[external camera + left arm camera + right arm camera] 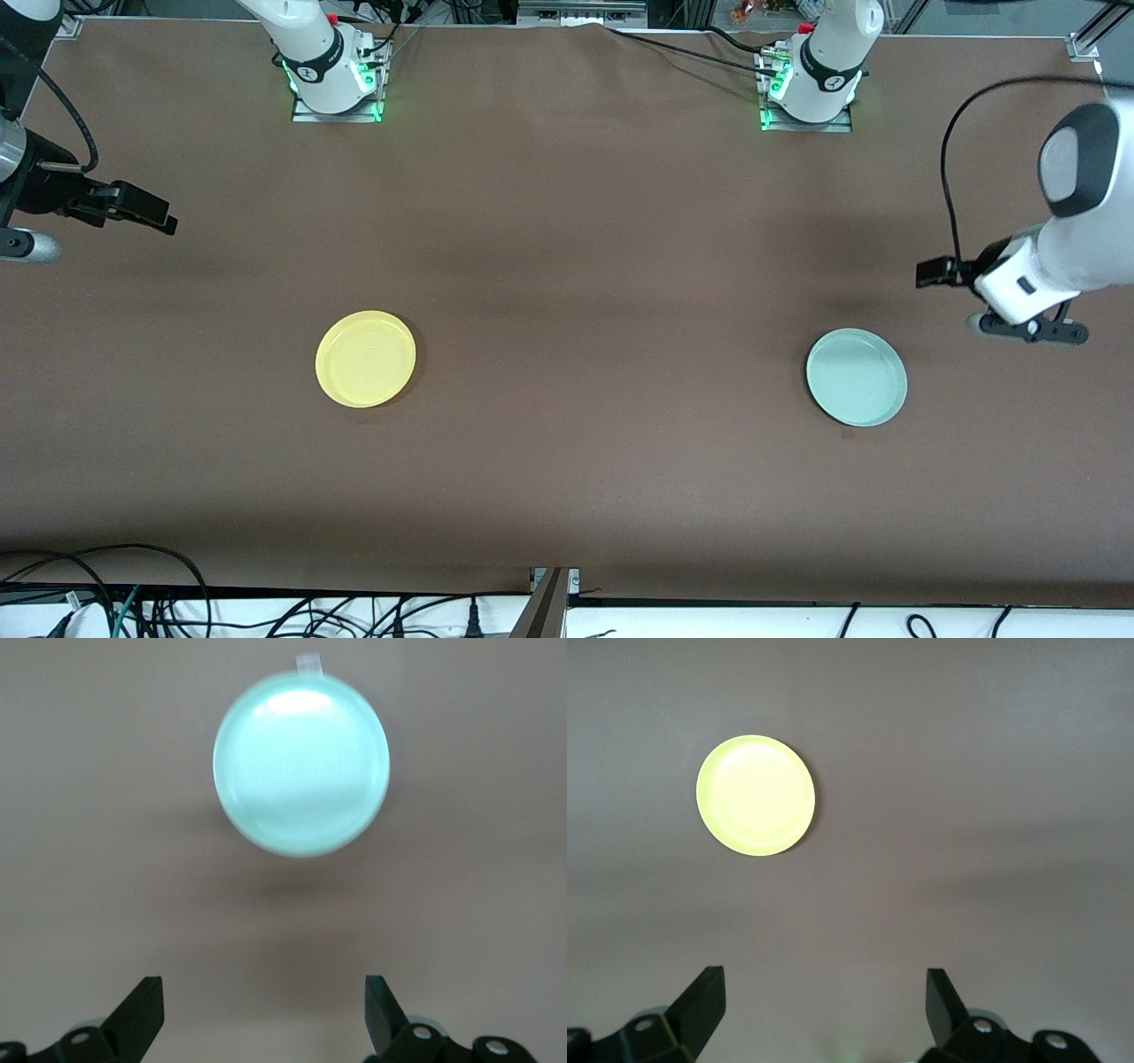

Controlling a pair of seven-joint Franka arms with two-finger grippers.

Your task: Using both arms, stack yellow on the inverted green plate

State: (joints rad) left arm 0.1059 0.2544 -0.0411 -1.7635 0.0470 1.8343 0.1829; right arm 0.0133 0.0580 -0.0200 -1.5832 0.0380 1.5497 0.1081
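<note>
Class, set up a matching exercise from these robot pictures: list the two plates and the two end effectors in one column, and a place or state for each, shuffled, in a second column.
1. yellow plate
2. green plate
3. left end effector
4. right end effector

A. open, near the green plate
B. toward the right arm's end of the table
C. open, far from both plates
D. toward the left arm's end

Pairs: 1-B, 2-D, 3-A, 4-C

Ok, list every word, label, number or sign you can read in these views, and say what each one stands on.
None can be read.
green plate: faint embossed marks at its centre in the left wrist view, too blurred to read.
yellow plate: no text shows.
Arm bases: small dark round marks on the white housings, too small to read.
left tool and right tool, both open over the brown table: no lettering shows.
</note>
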